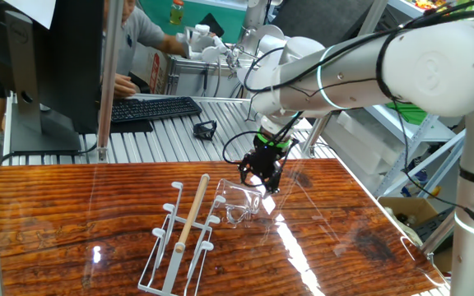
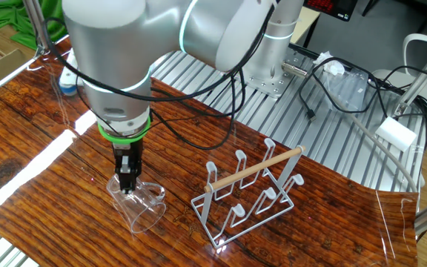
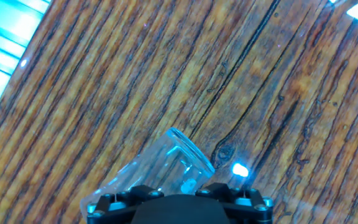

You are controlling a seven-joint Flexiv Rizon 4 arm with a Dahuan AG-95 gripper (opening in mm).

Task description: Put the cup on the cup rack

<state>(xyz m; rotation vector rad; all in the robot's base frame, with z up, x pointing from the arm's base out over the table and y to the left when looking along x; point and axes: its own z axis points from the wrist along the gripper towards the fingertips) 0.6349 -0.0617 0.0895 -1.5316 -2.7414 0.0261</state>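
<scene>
The gripper [image 2: 129, 180] is pointed straight down over the wooden table [image 2: 43, 170], directly above the cup [image 2: 141, 208], which is lying on its side on the tabletop. In the other fixed view, the dark fingers [image 2: 128, 172] are seen reaching down to the upper wall of the clear glass; whether they actually touch it cannot be told. The jaws are spread wide, and nothing is seen lifted or clamped between them, so the cup is not grasped.

In the hand view, the cup [image 3: 166, 168] is seen just above the gripper body at the bottom edge, its open rim turned toward 1 o'clock. In the one fixed view, the gripper [image 1: 262, 177] is found at about 1 o'clock from the cup [image 1: 241, 205], close over it.

The cup rack [image 2: 250, 189] is standing upright on the table at 3 o'clock from the cup in the other fixed view, near it but apart. Its pegs are bare, and its wooden handle bar [image 2: 254, 170] is carried across the top.
</scene>
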